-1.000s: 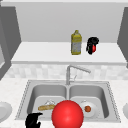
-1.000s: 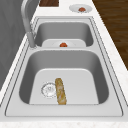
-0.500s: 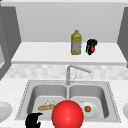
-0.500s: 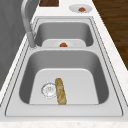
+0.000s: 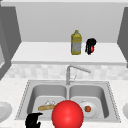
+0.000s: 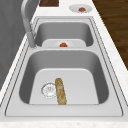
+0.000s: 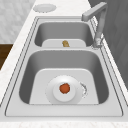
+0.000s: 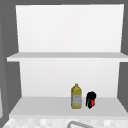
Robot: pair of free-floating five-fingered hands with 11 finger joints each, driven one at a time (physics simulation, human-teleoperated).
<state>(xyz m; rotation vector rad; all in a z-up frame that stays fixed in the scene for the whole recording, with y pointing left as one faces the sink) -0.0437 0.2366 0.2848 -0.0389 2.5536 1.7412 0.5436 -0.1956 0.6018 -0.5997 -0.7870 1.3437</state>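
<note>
Fingers of the right hand (image 5: 90,46) curl around a small red object (image 5: 92,49) on the shelf (image 5: 45,53), just beside the oil bottle (image 5: 76,43). Object looks light, rigid; hold its sides. Left hand (image 5: 33,120) hovers at sink (image 5: 25,98) front, fingers curled, holding nothing.

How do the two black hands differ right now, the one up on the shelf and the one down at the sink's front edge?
The right hand is up on the white shelf, beside the yellow bottle; the left hand is low, at the front rim of the steel sink. The right hand is curled round a small red thing; the left hand is curled on nothing. Both are black.
</note>
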